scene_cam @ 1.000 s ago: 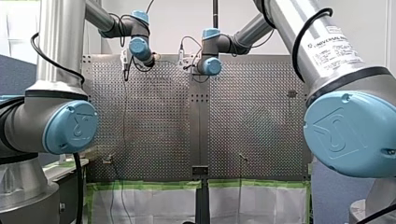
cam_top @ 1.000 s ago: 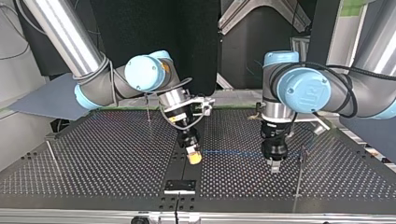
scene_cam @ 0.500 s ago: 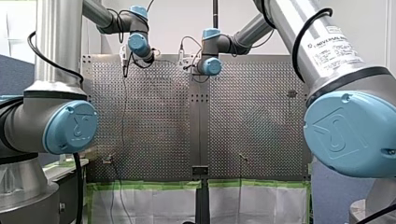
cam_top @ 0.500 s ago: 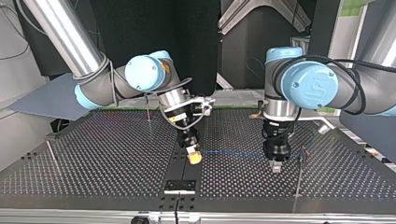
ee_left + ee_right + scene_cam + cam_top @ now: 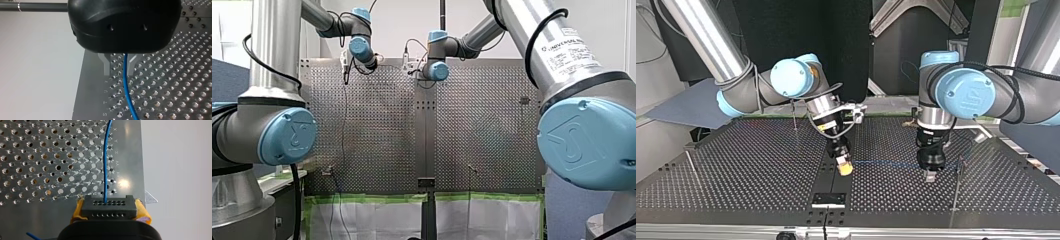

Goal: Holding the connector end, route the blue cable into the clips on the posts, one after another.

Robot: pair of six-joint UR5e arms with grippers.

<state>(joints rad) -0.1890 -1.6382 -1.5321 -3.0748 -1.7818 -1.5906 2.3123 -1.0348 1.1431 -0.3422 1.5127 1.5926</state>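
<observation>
The thin blue cable [image 5: 886, 162] runs low over the perforated table [image 5: 761, 170] between my two grippers. My right gripper [image 5: 844, 168], with yellow pads [image 5: 143, 213], is shut on the black connector [image 5: 108, 206], and the cable leaves the connector's face. My left gripper [image 5: 930, 175] hangs over the cable at the top view's right. In the left wrist view its metal fingers [image 5: 107, 66] straddle the cable [image 5: 127, 95] with a gap on either side, so my left gripper [image 5: 119, 72] is open. A thin clip post [image 5: 958, 170] stands just beside it.
More thin posts stand at the top view's left [image 5: 690, 162] and further back [image 5: 795, 117]. A black block [image 5: 828, 199] sits at the table's near edge in the top view. In the front view, posts [image 5: 470, 169] rise from the board.
My left gripper's fingers have drawn closer together around the cable, and its wrist has shifted slightly towards the post. My right gripper still holds the connector in place.
</observation>
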